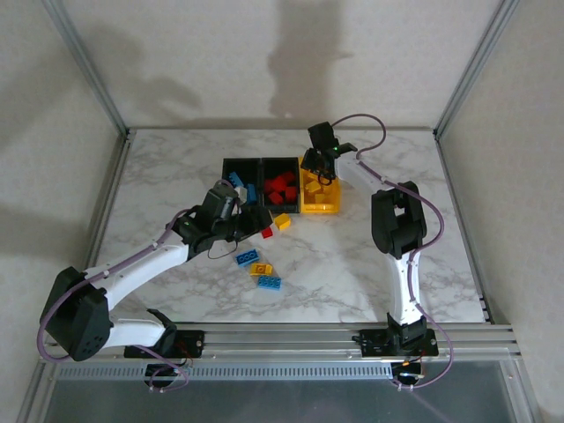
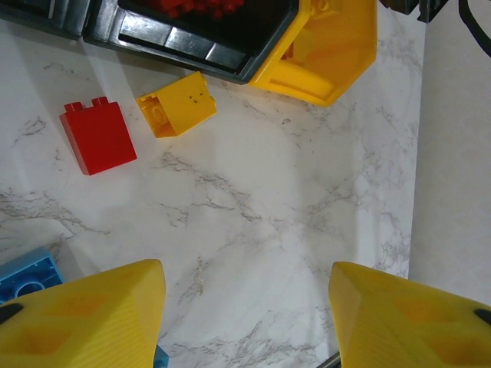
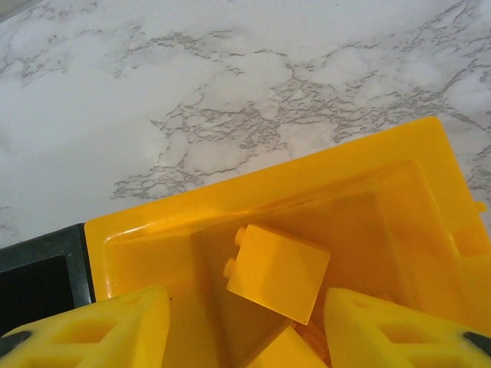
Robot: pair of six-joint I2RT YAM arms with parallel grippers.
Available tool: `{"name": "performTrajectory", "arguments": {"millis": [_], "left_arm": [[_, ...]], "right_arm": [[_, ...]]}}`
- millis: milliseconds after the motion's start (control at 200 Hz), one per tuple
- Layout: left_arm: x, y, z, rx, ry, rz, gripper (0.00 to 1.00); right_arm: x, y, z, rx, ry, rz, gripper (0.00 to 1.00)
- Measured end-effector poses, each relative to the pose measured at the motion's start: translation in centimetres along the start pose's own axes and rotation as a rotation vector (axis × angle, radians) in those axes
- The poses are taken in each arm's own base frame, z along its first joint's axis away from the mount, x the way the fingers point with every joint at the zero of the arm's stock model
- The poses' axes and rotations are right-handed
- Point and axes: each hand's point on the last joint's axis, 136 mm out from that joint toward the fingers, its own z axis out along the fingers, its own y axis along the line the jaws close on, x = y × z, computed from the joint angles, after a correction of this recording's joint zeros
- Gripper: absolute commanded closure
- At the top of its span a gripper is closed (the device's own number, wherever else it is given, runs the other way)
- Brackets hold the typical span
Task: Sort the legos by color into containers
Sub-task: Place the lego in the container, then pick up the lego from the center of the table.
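The containers stand in a row: a black bin with blue legos, a black bin with red legos, and a yellow bin. My right gripper hangs open over the yellow bin; a yellow brick lies loose inside it, just beyond the gripper, with other yellow bricks below. My left gripper is open over bare table, nothing between its fingers. Ahead of it lie a red brick and a yellow brick, close to the middle bin.
Loose legos lie in front of the bins: a red one, a yellow one, a blue one, another yellow and another blue. A blue brick sits beside my left finger. Marble table stretches right.
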Motion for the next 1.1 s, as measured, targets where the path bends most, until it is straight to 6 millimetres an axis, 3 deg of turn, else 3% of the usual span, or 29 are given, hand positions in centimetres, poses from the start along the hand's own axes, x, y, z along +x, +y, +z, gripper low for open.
{"name": "performTrajectory", "arguments": {"millis": [100,190,431,581,836,991,1101], "left_arm": [[0.0,0.4,-0.3,-0.019,-0.007,0.001,0.41],[-0.1,0.8,-0.9,-0.046,-0.023,0.004,0.41],[-0.2,2.9,-2.2,-0.143,-0.061,0.001,0.37],[0.4,5.3,-2.2,-0.231,-0.062,-0.007,0.3],[0.8,8.0,-2.3,-0.347,-0.074,-0.025,0.29],[1.6,9.1,-1.5,-0.401,-0.065,-0.044,0.19],[2.7,9.9,-0.7,-0.437,-0.045,-0.05,0.18]], "right_arm": [[0.0,0.1,-0.4,-0.006,-0.005,-0.001,0.46],[0.2,0.0,-2.4,-0.022,-0.017,-0.007,0.46],[1.7,2.1,-12.9,-0.184,-0.112,-0.065,0.42],[6.8,2.8,-17.1,-0.301,-0.114,-0.157,0.38],[15.8,0.6,-19.3,-0.466,0.012,-0.274,0.39],[21.2,0.1,-21.3,-0.585,0.087,-0.347,0.38],[23.3,-0.5,-22.2,-0.624,0.114,-0.365,0.38]]}}
